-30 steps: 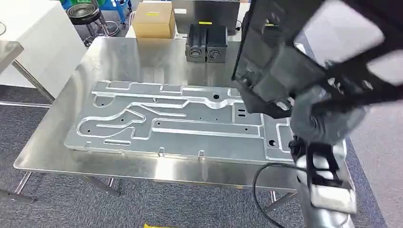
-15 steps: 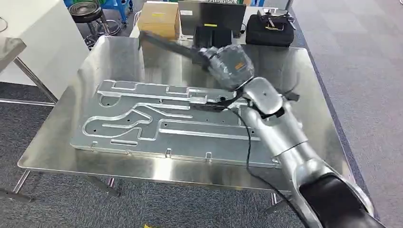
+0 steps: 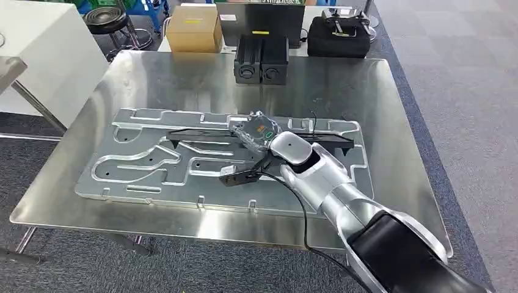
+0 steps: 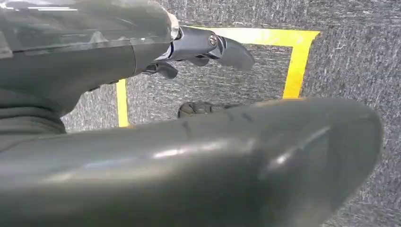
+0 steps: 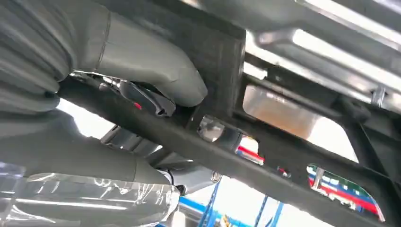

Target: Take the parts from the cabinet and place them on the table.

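The right hand (image 3: pixel 256 130) has come down from its raised position of a second ago and now sits low over the desk (image 3: pixel 391 122), with the long black frame part (image 3: pixel 201 132) brought down but still tilted up on its long edge. The part lies lengthwise across the large machined aluminium plate (image 3: pixel 140 165) that occupies most of the desk. In the right wrist view the thumb (image 5: pixel 142 56) is pressed on one face of the black frame (image 5: pixel 222 52) and dark fingers (image 5: pixel 142 97) sit under it, so the hand is clamped on the part. Judgement: the part has reached the desk and the placing step is near its end; release remains to be done. The left hand (image 4: pixel 203 45) hangs over carpet marked with yellow tape; whether its fingers are apart or closed I cannot tell.

A small black piece just beside the right wrist (close to the arm's cable) is part of the right hand and moves with it. Farther back stand two black boxes (image 3: pixel 261 59), well apart from the hand. Beyond the desk are a cardboard box (image 3: pixel 194 27), a black bag (image 3: pixel 339 35) and a stool (image 3: pixel 107 18).
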Motion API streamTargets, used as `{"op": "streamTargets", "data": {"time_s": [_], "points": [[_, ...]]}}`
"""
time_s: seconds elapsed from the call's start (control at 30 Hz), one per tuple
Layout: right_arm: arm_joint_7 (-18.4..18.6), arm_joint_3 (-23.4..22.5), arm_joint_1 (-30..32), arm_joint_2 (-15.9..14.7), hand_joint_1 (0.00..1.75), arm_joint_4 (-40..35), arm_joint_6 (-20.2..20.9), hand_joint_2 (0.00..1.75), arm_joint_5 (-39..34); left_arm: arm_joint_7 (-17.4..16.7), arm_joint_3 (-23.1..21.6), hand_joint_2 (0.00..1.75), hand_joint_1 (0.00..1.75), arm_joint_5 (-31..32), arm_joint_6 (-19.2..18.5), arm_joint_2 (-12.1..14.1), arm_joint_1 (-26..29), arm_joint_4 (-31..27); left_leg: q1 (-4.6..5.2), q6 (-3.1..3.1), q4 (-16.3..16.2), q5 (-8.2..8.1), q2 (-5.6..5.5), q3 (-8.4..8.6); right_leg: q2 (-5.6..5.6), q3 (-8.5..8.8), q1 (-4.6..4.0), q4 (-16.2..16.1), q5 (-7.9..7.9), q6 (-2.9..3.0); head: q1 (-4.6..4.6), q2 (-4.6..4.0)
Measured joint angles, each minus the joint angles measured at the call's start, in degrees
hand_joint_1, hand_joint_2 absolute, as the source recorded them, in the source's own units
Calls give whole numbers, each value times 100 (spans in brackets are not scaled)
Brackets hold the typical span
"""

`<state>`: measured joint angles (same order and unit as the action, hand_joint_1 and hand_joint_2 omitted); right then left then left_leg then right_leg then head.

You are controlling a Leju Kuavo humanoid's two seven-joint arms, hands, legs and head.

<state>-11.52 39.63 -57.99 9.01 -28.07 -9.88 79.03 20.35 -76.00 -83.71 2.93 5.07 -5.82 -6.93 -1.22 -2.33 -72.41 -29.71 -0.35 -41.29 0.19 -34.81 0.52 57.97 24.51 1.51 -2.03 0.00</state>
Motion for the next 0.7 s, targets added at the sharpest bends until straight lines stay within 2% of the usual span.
{"op": "streamTargets", "data": {"time_s": [0.07, 0.1, 0.13, 0.2, 0.23, 0.27, 0.3, 0.33, 0.4, 0.43, 0.47, 0.5, 0.53, 0.57, 0.6, 0.63, 0.7], "points": [[-22, 50, -34, 28, 175, 79, 44, 175, -22, 17, 0, 0, 0, 0, -33, 2, -1, 0, -14, 21, 1097, 527, 4, 522, 18, 13, 6, 45, 35, -43, 0, 0], [-26, 81, -37, 42, 175, 118, 39, 175, -22, 24, 0, 0, 0, 0, -50, 2, -7, 0, -6, 49, 1369, 472, 2, 649, 24, 4, -7, 64, 52, -70, 0, 0], [-28, 109, -29, 44, 175, 158, 2, 175, -15, 50, 0, 0, 0, -2, -72, 2, -12, 0, 25, 101, 1395, 502, -10, 663, 47, -8, -33, 81, 59, -103, 2, 0], [-28, 184, 46, 63, 175, 226, -119, 175, 15, 120, 0, 0, 0, 0, -122, 0, -1, 0, 37, 153, 1381, 508, -9, 656, 46, 8, -32, 46, 41, -165, 0, 0], [-33, 221, 81, 72, 0, 256, -195, 0, 15, 144, 0, 0, 0, 0, -127, 0, 4, 0, 36, 182, 1385, 518, -9, 657, 46, 13, -33, 38, 34, -198, 0, 0], [-37, 238, 112, 83, 0, 291, -304, 0, 9, 197, 0, 175, 0, 0, -131, -4, 4, 0, -7, 238, 1437, 557, 4, 673, 40, -8, -22, 80, 72, -238, 0, 0], [-48, 243, 136, 92, 0, 317, -361, 0, -24, 234, 0, 175, 0, 0, -129, -9, -2, 0, -4, 258, 1442, 565, 6, 674, 19, -64, -12, 229, 195, -266, 2, 0], [-72, 251, 163, 94, 0, 355, -416, 0, -72, 249, 0, 175, 0, 0, -114, -9, -6, 0, -4, 289, 1441, 568, 9, 666, 12, -230, -12, 587, 427, -287, 0, 0], [-105, 288, 268, 96, 0, 431, -502, 0, -159, 254, -7, 175, 0, 0, -90, -7, 0, 0, 1, 302, 1437, 568, 15, 654, 11, -662, -6, 1516, 850, -317, 0, 0], [-107, 293, 328, 96, 0, 459, -529, 0, -201, 260, -18, 175, 0, 0, -72, -7, 10, 0, 2, 302, 1435, 568, 14, 651, 11, -825, -5, 1844, 931, -321, 0, 0], [-107, 302, 380, 96, 0, 485, -542, 0, -242, 293, -46, 175, 0, 0, -61, -4, 22, 0, 2, 302, 1433, 568, 12, 653, 11, -854, -3, 1884, 862, -315, 0, 0], [-105, 310, 392, 96, 0, 501, -555, 0, -267, 313, -68, 175, 0, 0, -55, -4, 27, 0, 3, 299, 1428, 566, 8, 655, 11, -732, -2, 1621, 669, -302, 0, 0], [-105, 317, 381, 96, 0, 512, -570, 0, -286, 326, -90, 175, 0, 0, -53, -7, 27, 0, 3, 291, 1421, 561, 4, 658, 11, -492, -3, 1135, 407, -280, 0, 0], [-107, 319, 365, 98, 0, 520, -584, 0, -293, 328, -98, 0, 0, 0, -53, -7, 25, 0, 5, 280, 1415, 554, 3, 666, 10, -218, -7, 592, 165, -250, 0, 0], [-107, 321, 352, 98, 0, 529, -599, 0, -301, 345, -101, 0, 0, 0, -53, -7, 25, 0, 4, 262, 1414, 546, 3, 666, 2, 0, -19, 142, 57, -203, 0, 0], [-107, 324, 348, 103, 0, 534, -638, 0, -339, 383, -105, 0, 0, 0, -53, -9, 22, 0, 49, 223, 1384, 534, 2, 644, -2, 23, -58, 61, 80, -181, 0, 0], [-142, 324, 357, 103, 0, 540, -713, 0, -459, 411, -120, 0, 0, 0, -53, -9, 29, 0, 32, 158, 1416, 547, 2, 648, 10, -2, -78, 71, 76, -138, 0, 0]]}}
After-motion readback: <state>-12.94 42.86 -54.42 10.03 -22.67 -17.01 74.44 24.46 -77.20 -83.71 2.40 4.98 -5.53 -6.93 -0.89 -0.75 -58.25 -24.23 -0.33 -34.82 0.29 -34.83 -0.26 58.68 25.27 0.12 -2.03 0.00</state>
